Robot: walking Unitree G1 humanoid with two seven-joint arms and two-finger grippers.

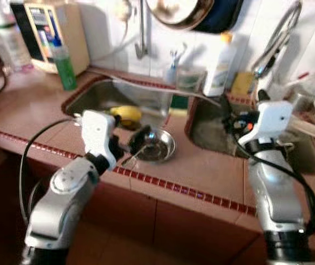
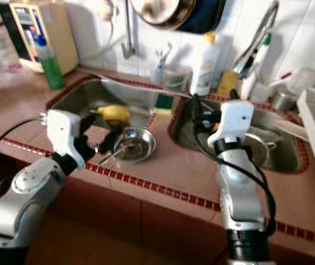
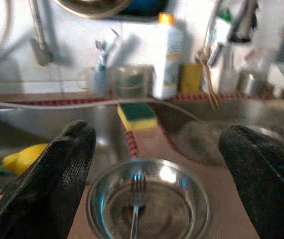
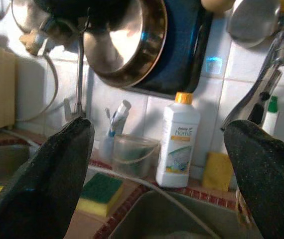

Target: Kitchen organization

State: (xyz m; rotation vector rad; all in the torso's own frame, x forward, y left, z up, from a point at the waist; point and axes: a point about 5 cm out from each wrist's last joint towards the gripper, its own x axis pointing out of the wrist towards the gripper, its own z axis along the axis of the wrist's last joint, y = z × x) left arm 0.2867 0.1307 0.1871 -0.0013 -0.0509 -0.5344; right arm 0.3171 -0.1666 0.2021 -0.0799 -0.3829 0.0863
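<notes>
A small steel bowl (image 1: 158, 147) sits on the tiled counter between the two sinks, with a fork (image 3: 135, 205) lying in it. My left gripper (image 1: 137, 142) hovers at the bowl's near left rim. It is open, its black fingers (image 3: 50, 186) spread wide and holding nothing. My right gripper (image 1: 230, 114) hangs over the near left corner of the right sink (image 1: 213, 138). It is open too, pointing toward the back wall, with its fingers (image 4: 45, 184) far apart and nothing between them.
A yellow object (image 1: 126, 115) lies in the left sink, and a green and yellow sponge (image 1: 178, 102) rests on the divider. A white bottle (image 1: 221, 66), a clear tub (image 1: 189, 79), a green bottle (image 1: 63, 63) and a tap (image 1: 276, 41) line the back. A pan (image 1: 179, 11) hangs above.
</notes>
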